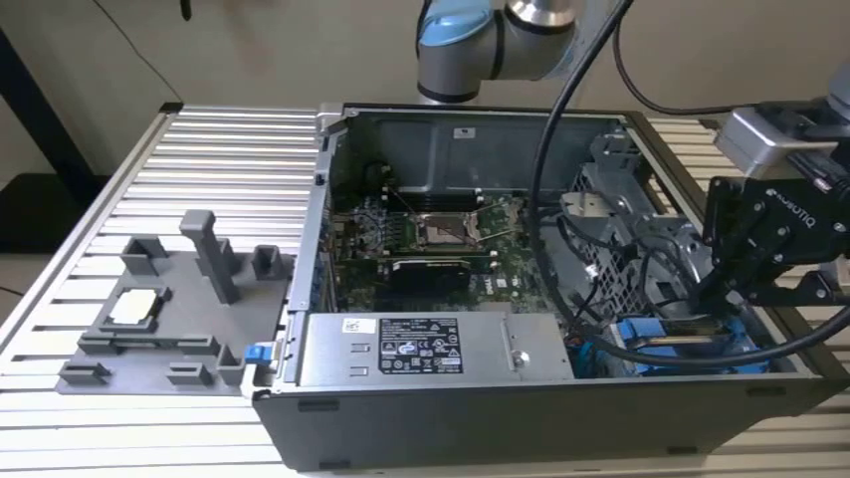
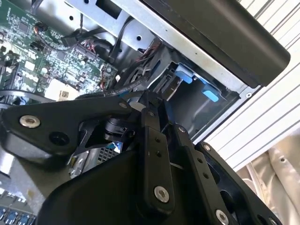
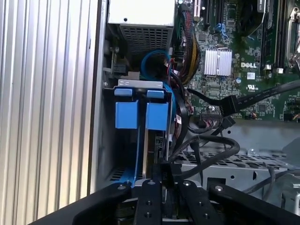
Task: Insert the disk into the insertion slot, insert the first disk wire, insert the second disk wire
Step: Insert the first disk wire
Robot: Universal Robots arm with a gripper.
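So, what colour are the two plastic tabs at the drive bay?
Bright blue; the tabs show best in the first wrist view.

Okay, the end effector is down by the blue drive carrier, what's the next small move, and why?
Probably a short, straight push toward the insertion slot. In the first wrist view the end effector is lined up with the disk, whose blue carrier sits in the grey bay, and black cables crowd close beside it, so I'd avoid sideways drift.
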